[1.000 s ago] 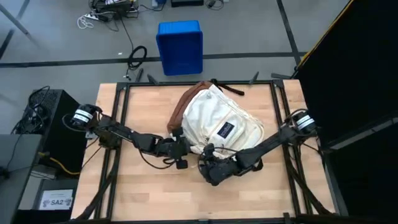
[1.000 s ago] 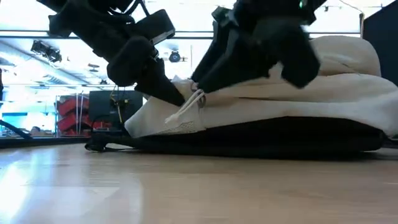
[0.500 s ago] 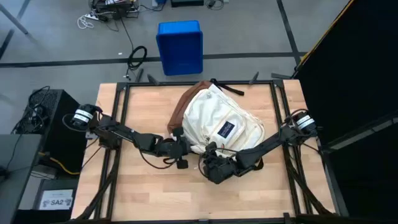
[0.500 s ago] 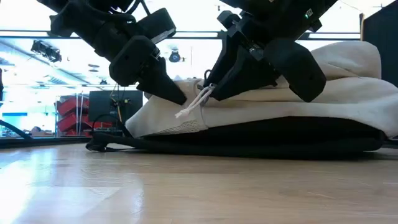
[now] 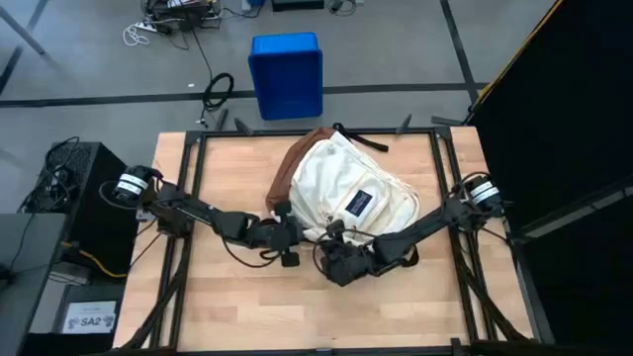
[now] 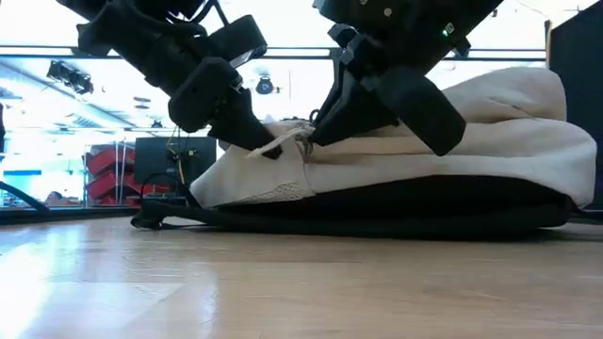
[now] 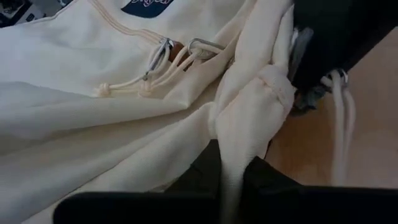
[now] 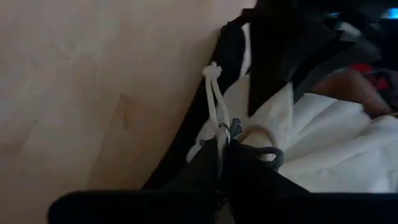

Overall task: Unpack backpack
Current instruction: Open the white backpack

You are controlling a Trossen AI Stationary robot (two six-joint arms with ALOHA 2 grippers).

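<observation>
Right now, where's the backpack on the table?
In the high view the backpack lies flat at the table's middle toward the far edge, with the left gripper and right gripper at its near edge.

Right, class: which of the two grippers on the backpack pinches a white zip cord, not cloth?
The right gripper: the knotted zip cord runs between its fingers. The left gripper clamps a cream fold of the backpack instead.

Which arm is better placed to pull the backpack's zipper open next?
Probably the right: its end effector is shut on the white zipper cord, while the left end effector pinches a fold of the backpack, bracing it.
</observation>
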